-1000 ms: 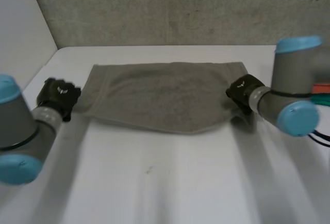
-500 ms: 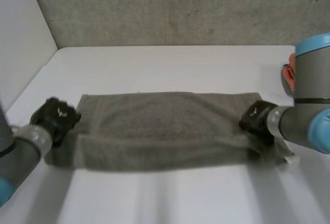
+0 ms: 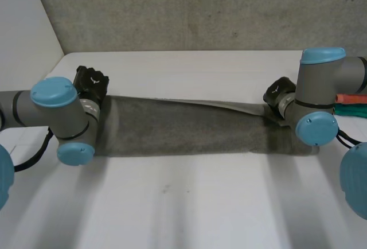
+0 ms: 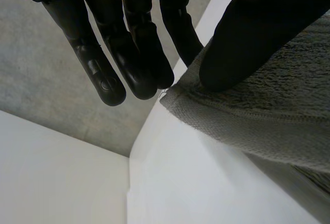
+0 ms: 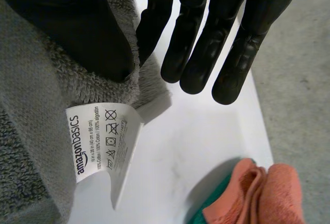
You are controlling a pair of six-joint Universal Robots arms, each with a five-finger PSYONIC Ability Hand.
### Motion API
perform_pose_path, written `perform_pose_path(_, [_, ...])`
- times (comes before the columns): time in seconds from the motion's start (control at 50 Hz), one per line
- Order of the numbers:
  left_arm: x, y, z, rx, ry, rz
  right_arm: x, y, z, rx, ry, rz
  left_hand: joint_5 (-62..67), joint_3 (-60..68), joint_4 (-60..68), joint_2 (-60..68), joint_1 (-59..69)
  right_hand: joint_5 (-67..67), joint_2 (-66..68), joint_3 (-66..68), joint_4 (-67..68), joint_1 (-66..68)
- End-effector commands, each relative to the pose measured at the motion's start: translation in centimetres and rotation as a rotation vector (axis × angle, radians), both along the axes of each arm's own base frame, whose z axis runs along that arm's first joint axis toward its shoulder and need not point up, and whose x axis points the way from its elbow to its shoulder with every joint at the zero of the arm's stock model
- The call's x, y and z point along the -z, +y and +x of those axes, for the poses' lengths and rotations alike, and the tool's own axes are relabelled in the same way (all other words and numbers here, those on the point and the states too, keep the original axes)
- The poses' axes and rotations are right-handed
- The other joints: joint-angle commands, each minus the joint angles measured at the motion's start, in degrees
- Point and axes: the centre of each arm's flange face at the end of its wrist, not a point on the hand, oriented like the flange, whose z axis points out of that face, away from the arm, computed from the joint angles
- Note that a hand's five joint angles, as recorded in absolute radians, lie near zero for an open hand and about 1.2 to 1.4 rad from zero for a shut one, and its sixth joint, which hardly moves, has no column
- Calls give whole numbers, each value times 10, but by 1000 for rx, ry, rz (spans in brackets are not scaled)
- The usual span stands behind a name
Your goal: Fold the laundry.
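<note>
A grey towel lies as a long narrow band across the white table. My left hand is at its far left corner. In the left wrist view the thumb presses that towel corner against a finger, while the other fingers stay straight beyond the edge. My right hand is at the far right corner. In the right wrist view its thumb pinches the towel edge against a finger, just above a white care label.
An orange cloth and a green cloth lie at the table's right edge, close to my right arm; the orange cloth sits just past my right fingertips. A concrete wall stands behind the table and a white panel at its left.
Both hands swept the held towel edge toward the front, then back toward the wall. The towel has gone from a wide spread sheet to a narrow folded band.
</note>
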Motion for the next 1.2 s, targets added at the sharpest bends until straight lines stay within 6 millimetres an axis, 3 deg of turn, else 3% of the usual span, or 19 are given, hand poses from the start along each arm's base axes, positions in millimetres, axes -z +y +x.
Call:
perform_pose_path(0.02, [5,-6,-7,12,-4,-44,-8,-14,6,32,-38,-109,-559,-585,-589,-587,-554,-573,-574,-577,-581,-464])
perform_pose_path(0.06, [2,-5,-9,16,-1,-54,-17,-17,7,50,-58,-148,-557,-583,-587,-585,-552,-573,-574,-577,-581,-464])
perform_pose_path(0.14, [-9,-1,-14,28,10,-86,-64,-23,3,93,-156,-277,-559,-585,-589,-587,-554,-573,-574,-577,-581,-464])
perform_pose_path(0.16, [-16,1,-13,28,15,-97,-87,-21,1,101,-216,-321,-559,-585,-589,-587,-554,-573,-574,-577,-581,-464])
perform_pose_path(0.2, [-25,3,-11,25,19,-107,-113,-18,-1,111,-285,-364,-559,-585,-589,-587,-554,-573,-574,-577,-581,-464])
perform_pose_path(0.22, [-32,6,-9,21,21,-115,-137,-13,-4,117,-353,-400,-559,-585,-589,-587,-554,-573,-574,-577,-581,-464])
perform_pose_path(0.28, [-38,13,-7,24,26,-114,-178,3,-11,114,-471,-441,-559,-585,-589,-587,-554,-573,-574,-577,-581,-464])
perform_pose_path(0.36, [-54,28,-4,27,33,-116,-196,14,-35,139,-509,-434,-559,-585,-589,-587,-554,-573,-574,-577,-581,-464])
perform_pose_path(0.42, [-64,44,0,33,40,-113,-187,21,-44,132,-487,-371,-559,-585,-589,-587,-554,-573,-574,-577,-581,-464])
perform_pose_path(0.5, [-63,63,2,46,59,-78,-157,40,-49,91,-452,-209,-559,-585,-589,-587,-554,-573,-574,-577,-581,-464])
perform_pose_path(0.6, [-54,93,-5,101,116,-11,-107,62,-61,131,-415,39,-559,-585,-589,-587,-554,-573,-573,-577,-581,-463])
perform_pose_path(0.66, [-50,105,-4,122,138,20,-78,70,-72,177,-419,134,-559,-585,-589,-587,-554,-497,-498,-501,-505,-387])
perform_pose_path(0.82, [-39,122,-1,157,195,88,-28,78,-95,214,-456,177,-559,-585,-589,-587,-554,-430,-430,-433,-438,-320])
perform_pose_path(1.06, [-33,122,-1,155,193,105,12,71,-99,189,-466,145,-559,-585,-589,-587,-554,-339,-339,-343,-347,-229])
perform_pose_path(1.2, [-31,123,0,154,190,112,25,63,-99,190,-461,154,-559,-585,-589,-587,-554,-119,-119,-122,-127,-9])
